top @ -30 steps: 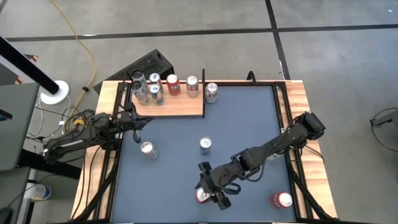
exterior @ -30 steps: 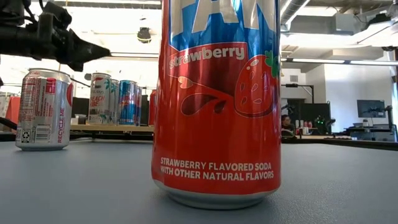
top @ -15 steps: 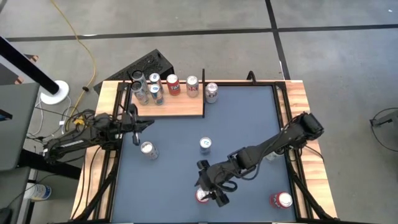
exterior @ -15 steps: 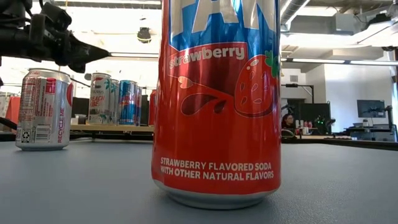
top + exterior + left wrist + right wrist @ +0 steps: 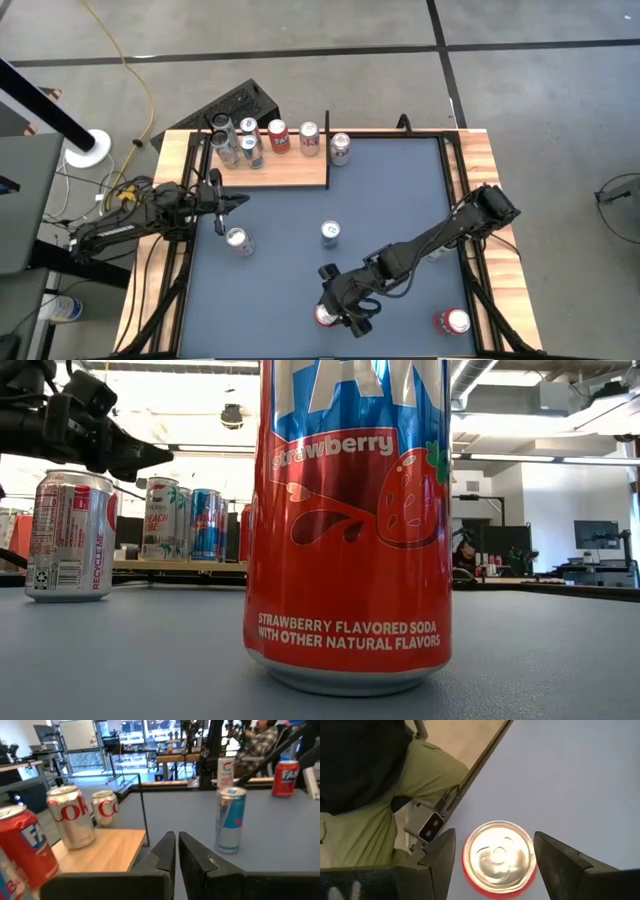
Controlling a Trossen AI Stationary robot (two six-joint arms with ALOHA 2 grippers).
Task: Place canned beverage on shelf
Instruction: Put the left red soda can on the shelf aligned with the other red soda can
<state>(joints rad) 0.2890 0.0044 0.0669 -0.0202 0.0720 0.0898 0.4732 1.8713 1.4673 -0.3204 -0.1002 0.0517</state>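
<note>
**Right-wrist view: red can sits between spread jaws, not yet gripped**

Right wrist view looks straight down on the silver lid of the red strawberry soda can (image 5: 499, 857). The right gripper (image 5: 495, 855) has its fingers (image 5: 560, 860) spread wide, one on each side of the can, with a visible gap on both sides; no contact shows. The can stands upright on the blue table (image 5: 570, 775), centred between the jaws.

High view: right gripper (image 5: 340, 313) is over the same can (image 5: 324, 317) at the table's near edge. A second red can (image 5: 452, 321) stands well off to one side of these jaws, outside them.

Left gripper (image 5: 228, 203) hangs just beside the front edge of the shelf (image 5: 290, 170), jaws closed together, nothing between them. In the left wrist view the shelf board (image 5: 100, 850) lies to the left of the closed fingertips (image 5: 167, 845), carrying silver and red cans; a blue-and-silver can (image 5: 229, 820) stands farther ahead on the table.
</note>
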